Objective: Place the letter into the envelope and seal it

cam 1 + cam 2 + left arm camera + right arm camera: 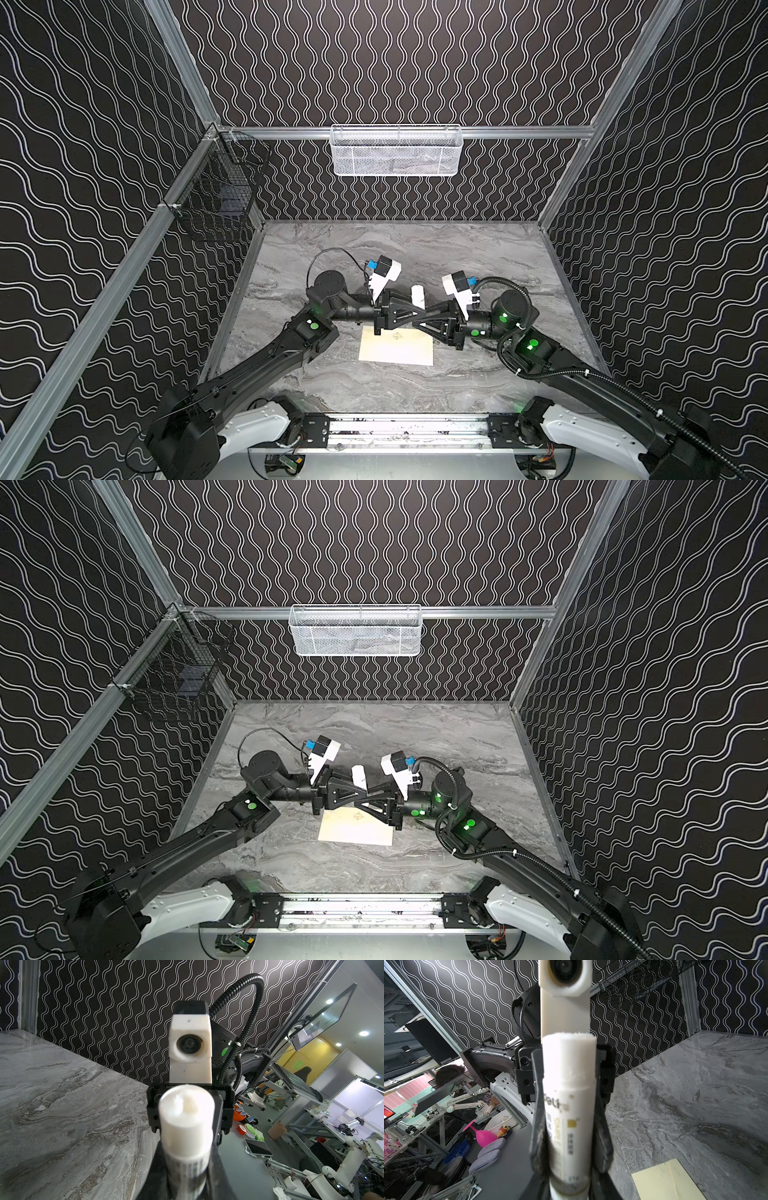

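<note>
Though partly covered, envelope (pixel 397 348) under left fingers (pixel 402 311), right fingers (pixel 434 323), both apparently pinching stick (pixel 417 295).

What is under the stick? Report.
The envelope lies flat on the table below the stick, held by the left gripper and right gripper. They cover its far edge; no letter shows.

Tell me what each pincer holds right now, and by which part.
The left pincer and right pincer both clamp the glue stick by its labelled lower body, from opposite sides.
</note>
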`<action>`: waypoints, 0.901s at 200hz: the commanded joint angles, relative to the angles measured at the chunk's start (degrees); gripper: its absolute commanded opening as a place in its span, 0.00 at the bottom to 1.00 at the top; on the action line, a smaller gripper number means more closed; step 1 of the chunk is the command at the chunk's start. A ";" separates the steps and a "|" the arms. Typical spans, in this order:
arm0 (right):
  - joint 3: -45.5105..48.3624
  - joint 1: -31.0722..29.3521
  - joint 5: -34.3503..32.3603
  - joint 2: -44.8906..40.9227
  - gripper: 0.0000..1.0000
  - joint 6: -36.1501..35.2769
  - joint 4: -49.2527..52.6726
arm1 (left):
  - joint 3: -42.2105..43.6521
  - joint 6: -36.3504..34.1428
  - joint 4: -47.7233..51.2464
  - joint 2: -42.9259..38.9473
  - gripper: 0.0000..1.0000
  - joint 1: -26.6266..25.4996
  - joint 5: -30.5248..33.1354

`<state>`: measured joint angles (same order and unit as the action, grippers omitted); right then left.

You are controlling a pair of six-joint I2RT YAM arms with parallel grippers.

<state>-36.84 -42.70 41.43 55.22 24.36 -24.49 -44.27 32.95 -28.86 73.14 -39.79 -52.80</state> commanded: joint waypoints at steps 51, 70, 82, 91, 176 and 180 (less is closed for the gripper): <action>-1.39 -0.37 -5.17 -1.32 0.33 -0.96 2.90 | -2.77 -4.23 7.98 0.38 0.00 -0.85 -0.23; -1.61 -0.32 -5.72 -2.66 0.50 -1.47 5.73 | -2.83 -5.23 9.06 0.23 0.00 -0.73 0.29; -1.48 -0.37 -6.34 -4.30 0.60 -1.80 8.55 | -3.10 -6.82 10.72 0.02 0.00 -0.73 0.82; -1.57 -0.29 -7.56 -5.94 0.64 -2.46 11.92 | -3.42 -8.41 12.68 -0.31 0.00 -0.73 1.43; -12.68 0.63 -9.01 -12.01 0.70 -18.90 37.87 | -12.63 -35.42 44.60 1.37 0.00 -5.39 7.93; -13.40 0.61 -8.49 -11.25 0.70 -19.28 38.20 | -12.91 -36.00 45.23 1.39 0.00 -5.70 7.97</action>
<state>-46.39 -42.28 31.44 41.17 11.03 7.22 -55.22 6.37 7.20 73.73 -44.14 -46.57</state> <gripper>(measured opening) 0.699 0.240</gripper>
